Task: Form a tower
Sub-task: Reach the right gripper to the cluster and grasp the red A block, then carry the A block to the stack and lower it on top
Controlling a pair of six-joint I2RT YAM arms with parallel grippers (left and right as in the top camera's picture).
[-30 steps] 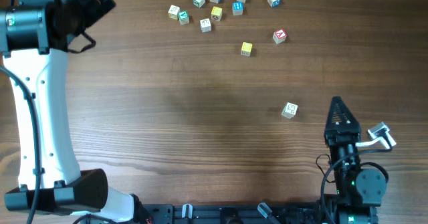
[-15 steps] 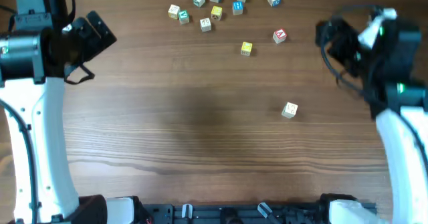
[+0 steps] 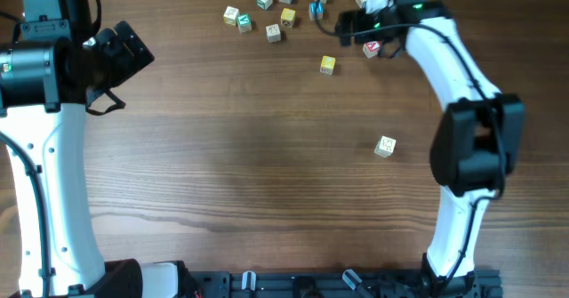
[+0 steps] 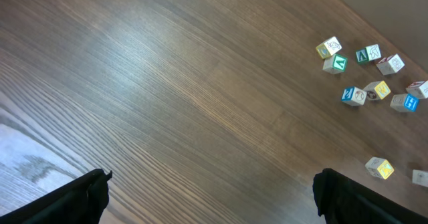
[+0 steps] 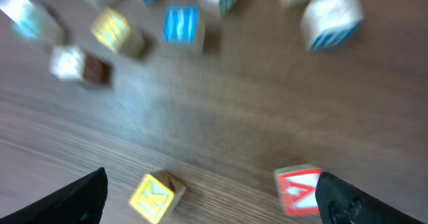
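Right tool (image 5: 212, 200): moved from the right edge to the far cluster, near the red-lettered cube (image 5: 297, 190); jaws wide, empty.
Left tool (image 4: 214, 194): unchanged, wide, empty.
Letter cubes (image 3: 273, 32): loose, unstacked, far side of the tabletop (image 3: 222, 173), which is brown wood grain.

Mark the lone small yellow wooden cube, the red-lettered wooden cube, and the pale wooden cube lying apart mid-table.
small yellow wooden cube (image 3: 328, 64), overhead view, on its top face.
red-lettered wooden cube (image 5: 299, 192), right wrist view, on its red-printed face.
pale wooden cube lying apart (image 3: 385, 147), overhead view, on its top face.
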